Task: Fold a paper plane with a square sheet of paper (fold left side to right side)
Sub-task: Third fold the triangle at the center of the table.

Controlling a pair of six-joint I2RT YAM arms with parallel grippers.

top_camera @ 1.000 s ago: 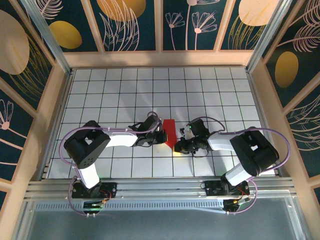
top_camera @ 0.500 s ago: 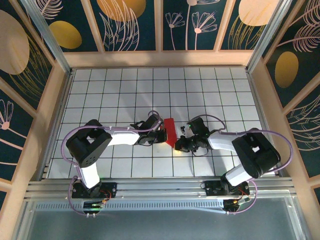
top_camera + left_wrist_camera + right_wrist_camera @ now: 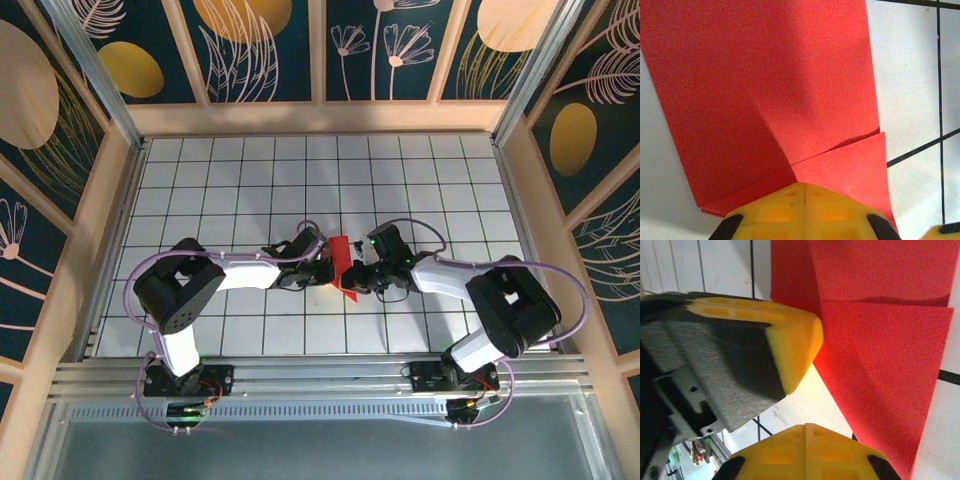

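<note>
The flat white bench (image 3: pixel 220 170), ruled into square tiles by thin black lines, carries 1 thin bright red sheet of paper (image 3: pixel 340 258), folded and creased, lying near its middle across grid lines.

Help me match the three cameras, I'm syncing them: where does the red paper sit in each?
Top external: the red paper lies at the middle of the white table.
Left wrist: it spans the upper and middle frame.
Right wrist: it sits at the upper right.
Shared landmark: the table's black grid lines.

Red paper (image 3: pixel 765 85) runs past the top edge; left pincer (image 3: pixel 802 210) apparently hides its near corner.
</note>
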